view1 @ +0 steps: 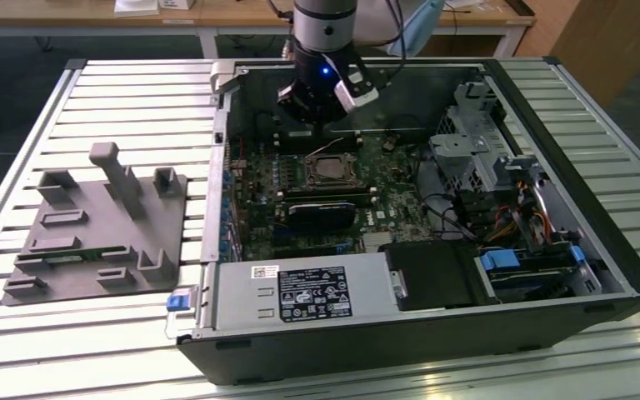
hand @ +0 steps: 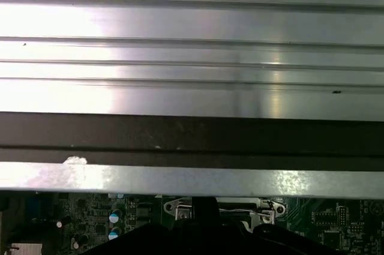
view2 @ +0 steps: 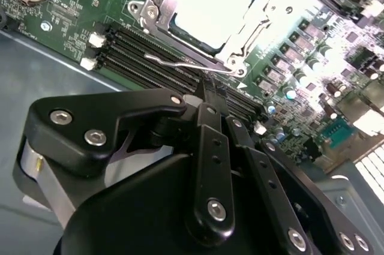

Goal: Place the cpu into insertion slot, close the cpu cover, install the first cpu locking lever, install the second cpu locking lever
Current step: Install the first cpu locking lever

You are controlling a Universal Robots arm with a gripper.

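The cpu (view2: 210, 3) lies flat in the insertion slot (view1: 329, 172) on the green board inside the open computer case. Its pale face shows through the window of the cpu cover (view2: 243, 42), which lies down around it. A thin wire locking lever (view2: 180, 63) stands raised from the socket's edge on the gripper's side; it is not latched. My gripper (view2: 203, 92) hovers just past that edge, above the memory slots, fingers shut together with nothing between them. In the exterior view the gripper (view1: 317, 137) hangs over the far side of the socket.
A black cooler block (view1: 320, 215) sits just in front of the socket. The grey power-supply box (view1: 297, 293) fills the case's near side, and drive bays with cables (view1: 498, 208) line the exterior view's right. A grey fixture (view1: 97, 225) stands on the slatted table.
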